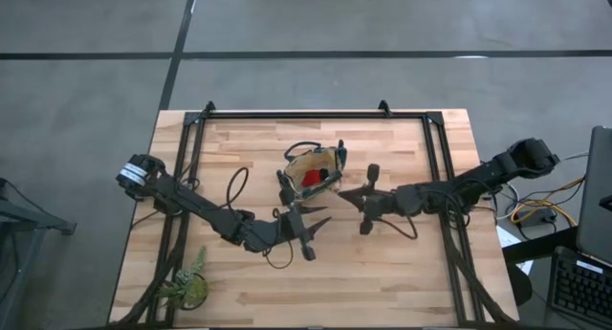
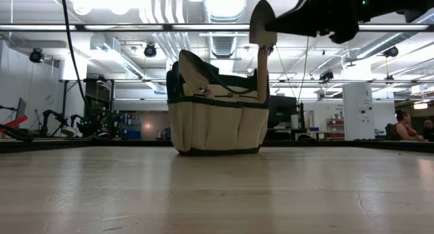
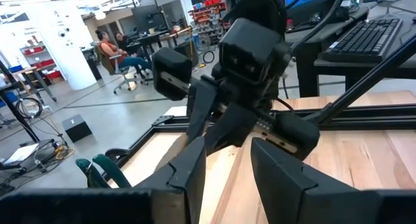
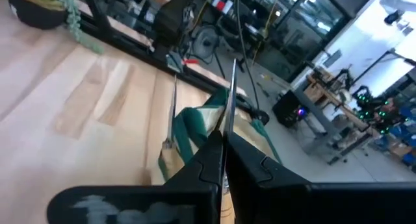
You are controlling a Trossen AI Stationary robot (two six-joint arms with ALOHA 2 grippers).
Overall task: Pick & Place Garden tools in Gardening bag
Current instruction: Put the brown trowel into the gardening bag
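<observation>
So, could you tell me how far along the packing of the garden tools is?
The gardening bag already shows a red item inside. In hand: the right gripper is shut on a trowel, held raised at the bag's edge. The left gripper is open beside the bag. No loose tools show on the table, so this trowel looks like the last.

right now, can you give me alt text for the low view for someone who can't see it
A tan gardening bag with dark green trim stands upright on a wooden table. The right gripper, reaching in from above, holds a trowel blade-up over the bag's right edge, with a workshop room behind.
</observation>
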